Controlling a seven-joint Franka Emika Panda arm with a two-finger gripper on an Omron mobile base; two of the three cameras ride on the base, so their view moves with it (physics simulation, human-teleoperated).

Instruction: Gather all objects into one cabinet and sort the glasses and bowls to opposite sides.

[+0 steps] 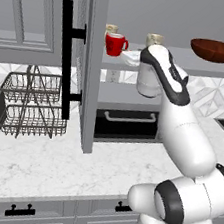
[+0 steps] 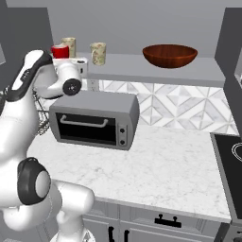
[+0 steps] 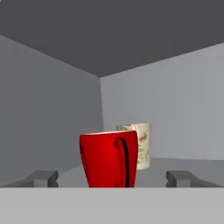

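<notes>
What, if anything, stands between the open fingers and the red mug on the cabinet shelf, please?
Nothing visible. In the hand view the red mug stands upright directly between the two spread fingers, with no object in front of it. A beige cup stands just behind it, not in the way.

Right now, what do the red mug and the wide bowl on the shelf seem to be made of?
The mug looks like glazed ceramic: an even bright red with soft glossy highlights on its wall and handle. The bowl could be polished wood or a brown glaze: dark reddish-brown, with faint streaks inside and a shine along its rim. The rendering does not settle which.
</notes>
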